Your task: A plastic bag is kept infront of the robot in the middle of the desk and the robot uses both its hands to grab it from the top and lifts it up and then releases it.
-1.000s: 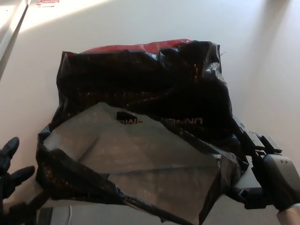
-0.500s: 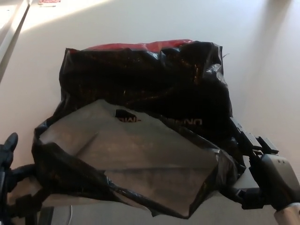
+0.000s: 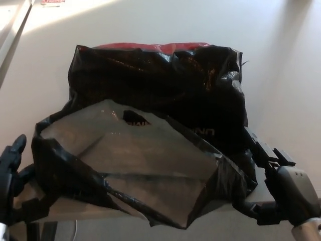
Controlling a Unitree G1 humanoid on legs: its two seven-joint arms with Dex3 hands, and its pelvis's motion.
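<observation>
Pale, sunlit table point(image 3: 150, 25) fills the view, and the black plastic bag point(image 3: 165, 95) sits in its middle, its near mouth gaping to show a grey lining. A red strip point(image 3: 150, 46) edges the far side. 2 black hands flank the mouth: the left hand point(image 3: 12, 175) presses against the bag's left rim, the right hand point(image 3: 266, 160) against its right corner. Whether either has closed on the film I cannot tell; the fingers are partly buried in folds. The thin, slack plastic could slip or tear if only 1 side catches, tilting the bag. Both wrists are cut off at the bottom edge, and the printed lettering point(image 3: 200, 131) is unreadable.
</observation>
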